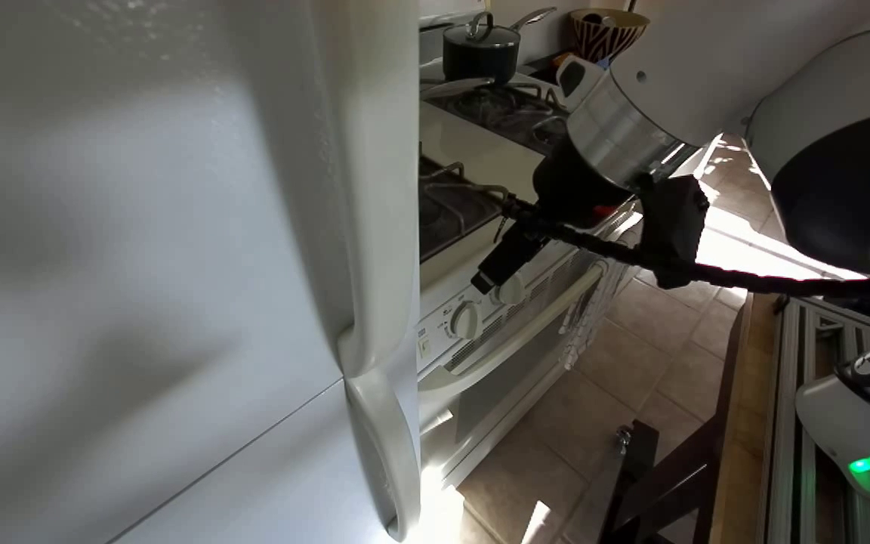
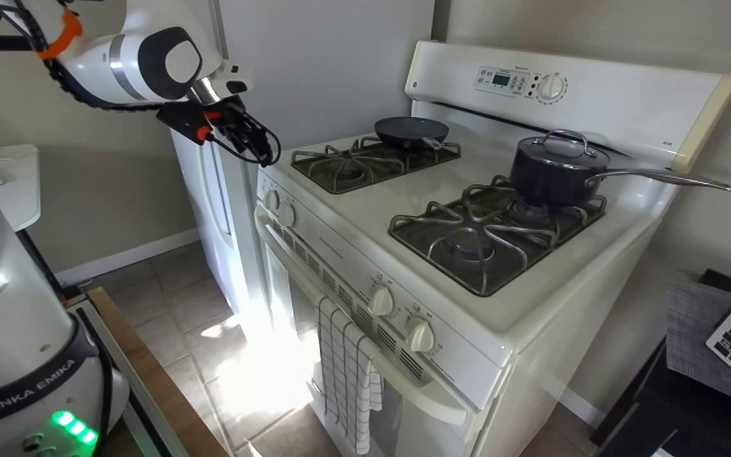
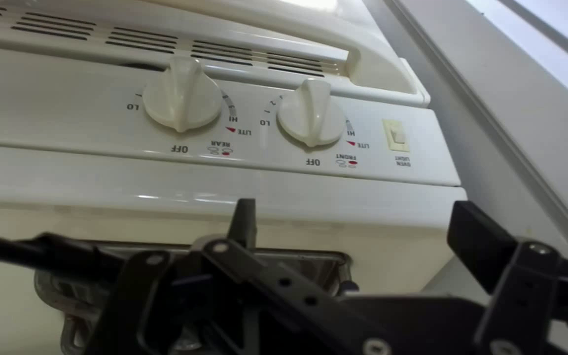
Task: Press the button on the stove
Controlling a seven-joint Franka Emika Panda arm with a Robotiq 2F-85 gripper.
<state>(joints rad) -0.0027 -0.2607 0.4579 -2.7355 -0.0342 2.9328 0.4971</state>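
The white stove point(image 2: 365, 212) with black grates shows in both exterior views point(image 1: 492, 143) and in the wrist view point(image 3: 82, 113), where its panel looks upside down. A small cream rocker switch labelled oven light point(image 3: 396, 135) sits at the panel's end; it also shows in an exterior view point(image 1: 424, 348). Beside it are a front knob point(image 3: 312, 113) and a rear knob point(image 3: 183, 96). My gripper point(image 3: 360, 229) is open and empty, its fingers wide apart over the stove's front edge. In an exterior view the gripper point(image 2: 263, 155) hangs near the stove's front corner, apart from the switch.
A tall white panel point(image 2: 327, 70) with handles point(image 1: 382, 189) stands close beside the stove's switch end. The oven-door handle point(image 2: 416, 387) juts out below the knobs, with a checked towel point(image 2: 346, 368) on it. A pan point(image 2: 411, 131) and a lidded pot point(image 2: 556, 168) sit on the grates.
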